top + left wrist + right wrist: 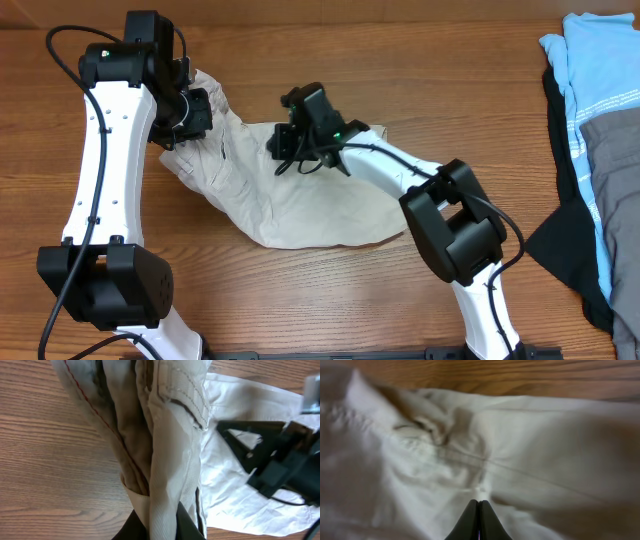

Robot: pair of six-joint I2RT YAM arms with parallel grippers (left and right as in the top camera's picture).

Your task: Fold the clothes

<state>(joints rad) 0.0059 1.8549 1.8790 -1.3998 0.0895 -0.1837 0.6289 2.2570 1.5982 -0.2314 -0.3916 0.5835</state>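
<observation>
Left gripper (159,527) clamped on a bunched fold of the shorts (170,450); the cloth runs straight ahead from its fingers. Right gripper (479,510) fully closed, tips pinching a small pucker. The rest of the shorts spreads beyond, on the wooden table (420,50).

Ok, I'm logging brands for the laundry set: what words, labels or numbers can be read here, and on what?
No text is readable.
The shorts show only stitching, no legible label.
The white marks on the light blue garment are too small to read.
</observation>
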